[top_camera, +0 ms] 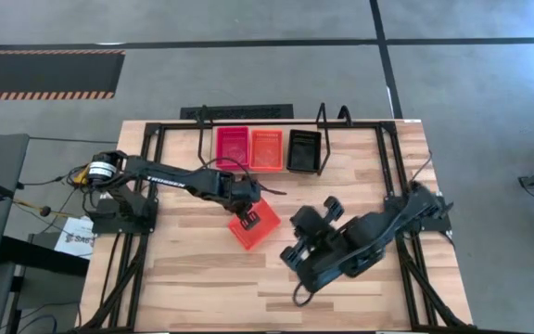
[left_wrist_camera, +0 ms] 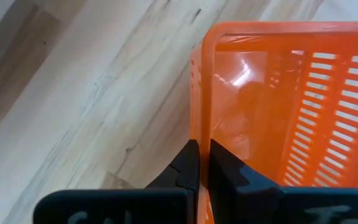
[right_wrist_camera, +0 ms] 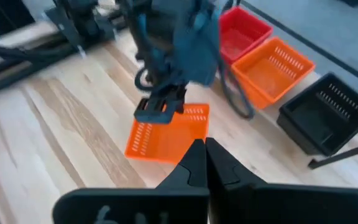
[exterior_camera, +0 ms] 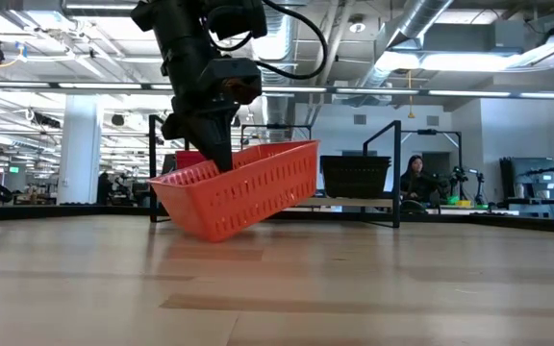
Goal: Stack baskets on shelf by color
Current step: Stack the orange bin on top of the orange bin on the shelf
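Observation:
An orange basket point(top_camera: 254, 225) hangs tilted over the middle of the table, with my left gripper point(left_wrist_camera: 202, 149) shut on it. In the low view its left end point(exterior_camera: 210, 226) is lower and close to the tabletop. On the shelf point(top_camera: 202, 139) at the far edge, a red basket point(top_camera: 232, 146), an orange basket point(top_camera: 267, 148) and a black basket point(top_camera: 304, 150) stand side by side on their bases. My right gripper point(right_wrist_camera: 202, 146) is shut and holds nothing. It hovers to the right of the held basket and points toward it. My left gripper grips the orange basket by the rim of one long side wall point(left_wrist_camera: 202, 121), one finger inside the basket and one outside. The fingers come steeply from above, across the rim. The basket hangs tilted below them, with one end lower; whether that end touches the table I cannot tell.
Black frame rails point(top_camera: 392, 167) run along the table's left and right sides, by the arm bases. Bare wood lies along the near half of the table point(top_camera: 202, 288). A person point(exterior_camera: 416, 178) sits in the room beyond the table.

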You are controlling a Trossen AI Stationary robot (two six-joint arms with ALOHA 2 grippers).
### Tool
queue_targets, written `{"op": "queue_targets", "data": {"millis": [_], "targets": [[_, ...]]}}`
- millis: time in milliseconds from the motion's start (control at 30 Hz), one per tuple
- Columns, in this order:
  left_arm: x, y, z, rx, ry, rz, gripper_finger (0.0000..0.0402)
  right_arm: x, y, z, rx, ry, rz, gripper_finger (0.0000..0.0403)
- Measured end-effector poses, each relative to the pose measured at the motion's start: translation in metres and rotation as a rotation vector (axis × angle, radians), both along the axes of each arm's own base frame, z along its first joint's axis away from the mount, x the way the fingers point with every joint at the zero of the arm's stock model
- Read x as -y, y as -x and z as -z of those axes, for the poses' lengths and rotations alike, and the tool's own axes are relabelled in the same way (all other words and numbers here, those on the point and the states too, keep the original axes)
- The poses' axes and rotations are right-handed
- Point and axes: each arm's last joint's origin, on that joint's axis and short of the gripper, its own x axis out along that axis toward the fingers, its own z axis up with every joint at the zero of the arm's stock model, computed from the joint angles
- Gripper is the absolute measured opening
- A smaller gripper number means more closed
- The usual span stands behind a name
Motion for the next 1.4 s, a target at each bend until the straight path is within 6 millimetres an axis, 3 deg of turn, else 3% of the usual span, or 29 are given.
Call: {"op": "queue_targets", "data": {"millis": [167, 333, 567, 800, 933, 1167, 1400], "targets": [[0.0, 0.0, 0.0, -0.001, -0.014, 0.035, 0.0, -0.011, -0.022, 0.033, -0.065, -0.023, 0.037, 0.0], [0.0, 0.002, -0.01, 0.013, -0.065, 0.104, 0.0, -0.018, -0.025, 0.042, -0.04, -0.062, 0.083, 0.0], [-0.003, 0.016, -0.083, 0.238, -0.203, 0.111, 0.0, -0.02, -0.015, 0.029, 0.063, -0.068, 0.125, 0.0], [-0.014, 0.051, -0.154, 0.448, -0.541, -0.077, 0.0, -0.01, -0.02, 0.027, 0.116, 0.042, 0.156, 0.0], [-0.02, 0.074, -0.183, 0.556, -0.633, -0.14, 0.0, 0.01, -0.03, 0.024, 0.11, 0.2, 0.176, 0.0], [-0.022, 0.098, -0.201, 0.603, -0.671, -0.145, 0.0, 0.064, -0.053, 0.026, -0.102, 0.339, 0.159, 0.0015], [-0.022, 0.1, -0.202, 0.586, -0.706, -0.108, 0.0, 0.128, -0.08, 0.029, -0.148, 0.177, 0.198, 0.0045]]}}
